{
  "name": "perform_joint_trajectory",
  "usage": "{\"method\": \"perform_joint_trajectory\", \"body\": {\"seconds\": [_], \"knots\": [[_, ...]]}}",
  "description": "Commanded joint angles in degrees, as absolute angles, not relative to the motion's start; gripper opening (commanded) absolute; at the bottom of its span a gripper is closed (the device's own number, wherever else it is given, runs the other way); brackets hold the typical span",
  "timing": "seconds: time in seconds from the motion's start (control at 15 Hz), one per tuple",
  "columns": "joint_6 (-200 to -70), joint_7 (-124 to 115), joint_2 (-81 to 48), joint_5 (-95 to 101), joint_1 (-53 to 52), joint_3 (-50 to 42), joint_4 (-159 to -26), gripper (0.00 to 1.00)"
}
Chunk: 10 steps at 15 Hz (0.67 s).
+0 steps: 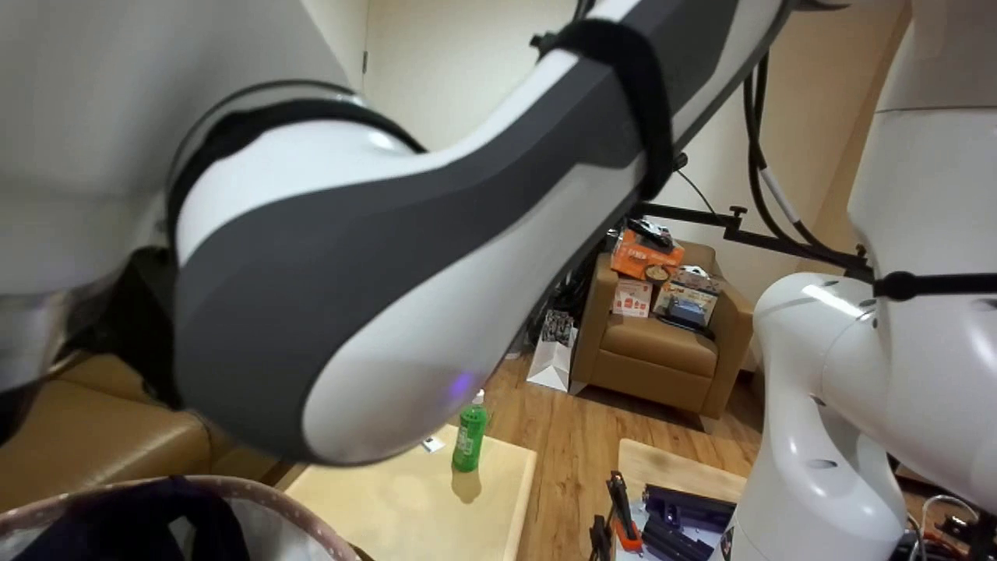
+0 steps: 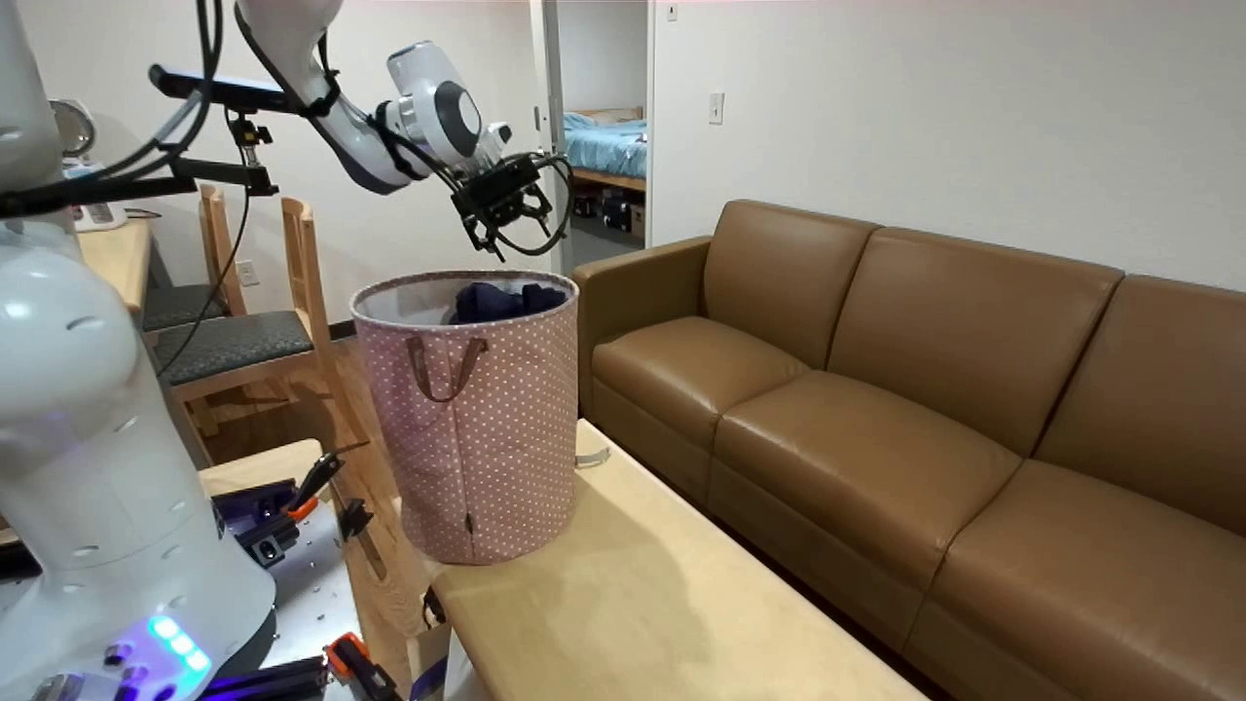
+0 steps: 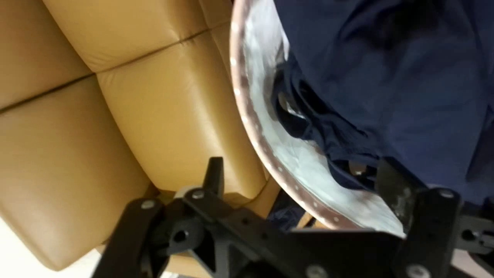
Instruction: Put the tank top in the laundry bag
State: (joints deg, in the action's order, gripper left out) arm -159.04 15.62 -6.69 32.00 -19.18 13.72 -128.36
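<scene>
The laundry bag [image 2: 487, 419] is pink with white dots and stands upright on one end of the small table. Its round rim also shows in an exterior view [image 1: 304, 518] and in the wrist view [image 3: 266, 150]. Dark navy cloth, seemingly the tank top, lies bunched inside, near the mouth [image 2: 496, 304]; it fills the right of the wrist view [image 3: 417, 104]. My gripper [image 2: 526, 243] is above the bag's far rim, tilted downward. In the wrist view its fingers [image 3: 305, 175] are wide apart with nothing held between them, one over the sofa side and one over the cloth.
A brown sofa [image 2: 827, 409] runs along the table [image 2: 662, 623]. A green bottle [image 1: 470, 436] stands on the table. Wooden chairs [image 2: 302, 273] are behind the bag. An armchair with boxes [image 1: 662, 343] stands by the wall. The arm covers much of an exterior view.
</scene>
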Motion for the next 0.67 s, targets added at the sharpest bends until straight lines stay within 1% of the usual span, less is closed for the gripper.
{"method": "perform_joint_trajectory", "body": {"seconds": [0.0, 0.33, 0.6], "knots": [[-148.7, 6.6, 1.5, 40.0, -19.5, 11.4, -132.0, 1.0], [-132.0, -1.9, 7.1, 46.4, -16.8, 13.5, -134.5, 1.0], [-125.4, -7.7, 9.1, 42.7, -14.6, 12.3, -138.5, 1.0]]}}
